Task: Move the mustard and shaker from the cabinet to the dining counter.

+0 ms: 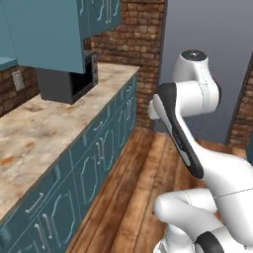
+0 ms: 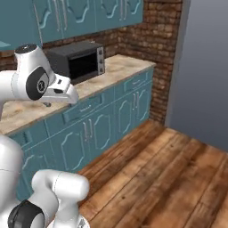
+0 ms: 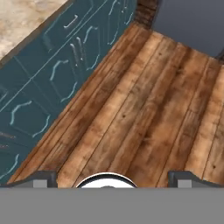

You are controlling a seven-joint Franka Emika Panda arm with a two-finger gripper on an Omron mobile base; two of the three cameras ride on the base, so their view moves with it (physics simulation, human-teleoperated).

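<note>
My gripper [image 3: 113, 178] points down at the wooden floor [image 3: 144, 105]. Its two dark fingertips [image 3: 40, 178] stand far apart at the bottom of the hand view, open with nothing between them. The hand [image 2: 60, 91] hangs from the folded arm in front of the base cabinets. Teal wall cabinets [image 2: 84, 15] with arched-panel doors and silver bar handles hang above the counter, and the nearest one is open while the doors farther along are shut. The same wall cabinets [image 1: 101, 15] appear at the top of the left base view. The mustard, the shaker and the dining counter are out of view.
A dark microwave [image 2: 78, 60] stands on the marbled counter [image 1: 44, 123] against the brick wall [image 2: 160, 40]. Teal base cabinets and drawers [image 1: 99, 153] run along the left. The wooden floor [image 2: 169, 178] stretches to the right toward a grey wall [image 2: 205, 67].
</note>
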